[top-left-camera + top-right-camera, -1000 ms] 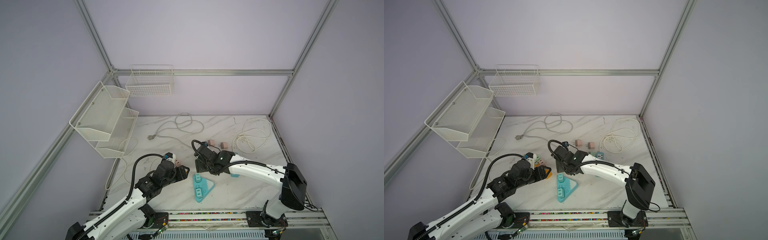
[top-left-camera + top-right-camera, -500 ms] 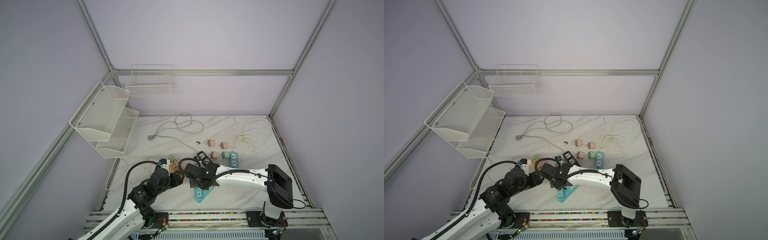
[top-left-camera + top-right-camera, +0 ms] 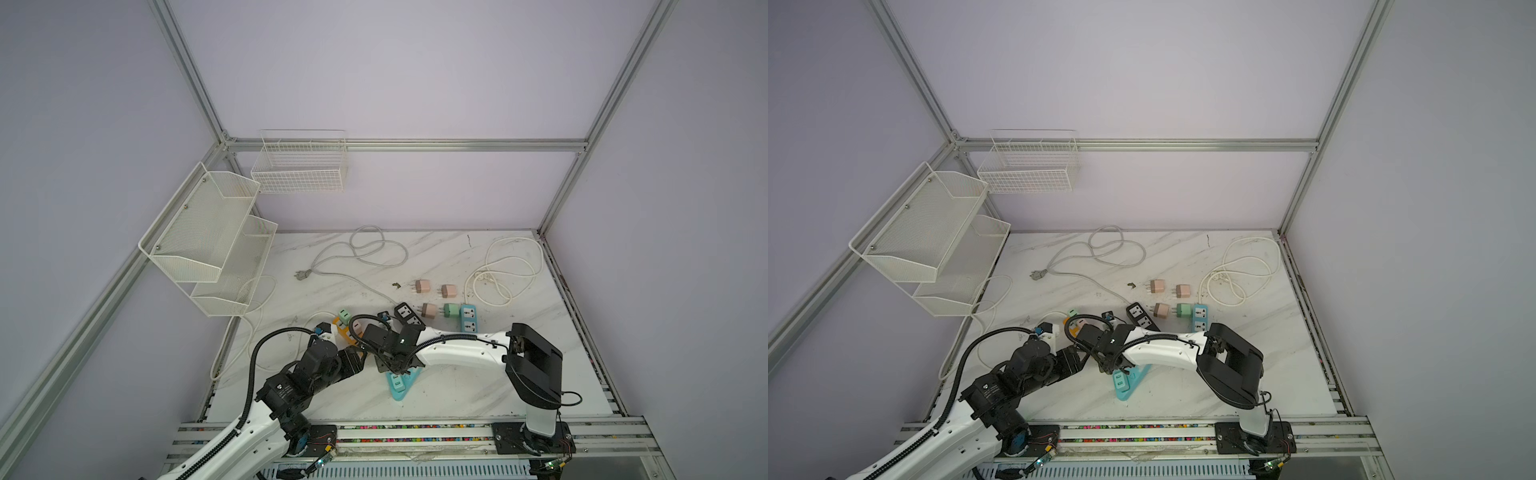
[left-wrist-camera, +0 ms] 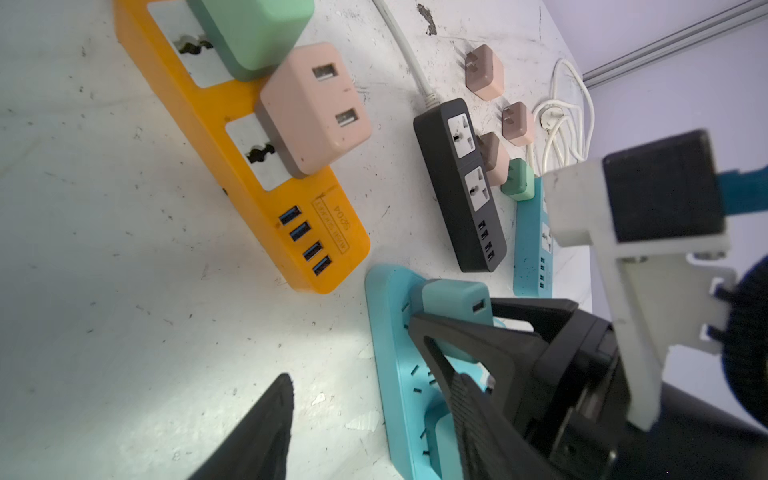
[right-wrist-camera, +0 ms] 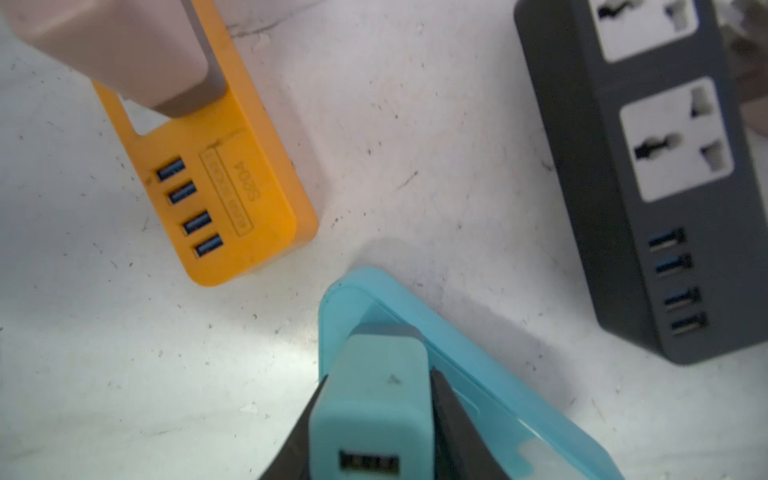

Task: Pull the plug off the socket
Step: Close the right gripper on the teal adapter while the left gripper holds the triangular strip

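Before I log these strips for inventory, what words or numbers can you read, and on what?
"S204": raised on the orange power strip, in both wrist views.
Boxed small print beside it: too blurred to read.
White marking on the left arm: too small to read.
Nothing else legible.

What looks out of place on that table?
Three pink adapters lie loose on their sides, prongs exposed, near the black power strip rather than plugged in. The white tabletop is scuffed and speckled with dirt.
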You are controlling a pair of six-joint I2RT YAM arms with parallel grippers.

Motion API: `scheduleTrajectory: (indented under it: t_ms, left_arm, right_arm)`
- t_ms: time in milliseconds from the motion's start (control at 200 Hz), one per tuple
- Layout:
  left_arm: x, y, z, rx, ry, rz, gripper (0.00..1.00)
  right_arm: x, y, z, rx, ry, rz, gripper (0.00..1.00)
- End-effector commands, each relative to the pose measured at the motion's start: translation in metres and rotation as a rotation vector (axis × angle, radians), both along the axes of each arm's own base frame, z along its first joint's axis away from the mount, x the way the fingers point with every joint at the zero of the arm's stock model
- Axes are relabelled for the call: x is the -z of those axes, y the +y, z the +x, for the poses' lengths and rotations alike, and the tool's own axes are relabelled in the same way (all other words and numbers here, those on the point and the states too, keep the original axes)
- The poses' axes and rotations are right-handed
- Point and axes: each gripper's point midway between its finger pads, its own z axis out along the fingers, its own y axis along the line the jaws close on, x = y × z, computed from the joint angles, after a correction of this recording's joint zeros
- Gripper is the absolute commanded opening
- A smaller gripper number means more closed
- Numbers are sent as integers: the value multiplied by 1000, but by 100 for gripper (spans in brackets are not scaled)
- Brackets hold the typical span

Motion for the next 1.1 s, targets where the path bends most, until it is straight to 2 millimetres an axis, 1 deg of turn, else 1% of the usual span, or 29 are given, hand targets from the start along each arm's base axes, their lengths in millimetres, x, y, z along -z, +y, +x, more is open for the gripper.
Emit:
scheduleTrajectory:
  t_ms: [0,160,200,235,320,460,495,600,670,725,830,890,950,1095]
  left_arm:
    - [14,5,-2,-30,26,4,61]
    - [16,7,-2,-51,40,2,61]
    - [17,7,-2,-54,46,0,61]
    - [18,7,-2,-56,51,-1,61]
    - [19,4,-3,-51,62,-20,60]
    - [22,-9,-3,-18,69,-79,59]
    - [22,-12,-3,-10,71,-91,59]
    - [22,-21,-1,18,76,-120,58]
    - [20,-27,0,37,73,-139,58]
    - [20,-32,2,49,73,-153,57]
    - [24,-40,4,65,80,-187,56]
    - [23,-45,6,75,72,-209,55]
    - [24,-48,7,81,76,-211,55]
    - [24,-54,11,94,63,-228,53]
  right_arm:
    - [9,11,15,-110,-23,-9,33]
    - [6,16,41,-207,-38,12,32]
    - [4,16,44,-219,-43,13,32]
    - [1,19,44,-242,-46,16,32]
    - [-6,20,43,-267,-51,17,37]
    - [-17,9,43,-259,-65,-14,42]
    - [-22,7,43,-257,-70,-13,44]
    - [-38,1,41,-251,-85,-3,47]
    - [-49,-7,37,-224,-93,-1,51]
    - [-53,-13,34,-194,-100,-7,52]
    - [-58,-20,17,-160,-95,-17,54]
    - [-59,-24,6,-142,-87,-21,56]
    - [-60,-23,-7,-133,-68,4,57]
    - [-50,-22,-28,-111,-20,33,58]
